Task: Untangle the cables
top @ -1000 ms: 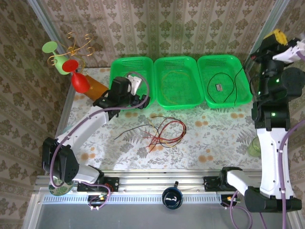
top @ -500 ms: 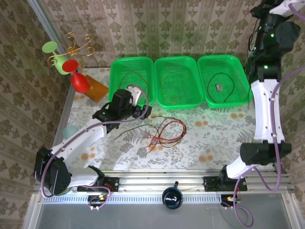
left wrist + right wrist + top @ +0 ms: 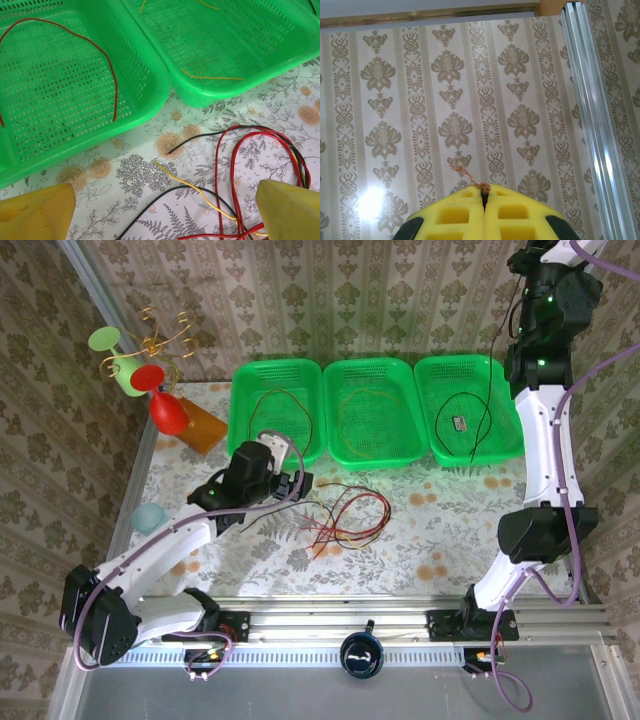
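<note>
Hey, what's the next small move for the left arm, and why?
I'd probably lower the open left gripper onto the yellow cable: its loose end lies free on the table between the fingers. The right gripper is up high, shut on the black cable that hangs into the right basket, so it's occupied.

Green baskets [image 3: 162, 95] are glossy mesh plastic; the cables [image 3: 233, 165] wear smooth, shiny insulation. The table cover [image 3: 125, 150] looks matt.
</note>
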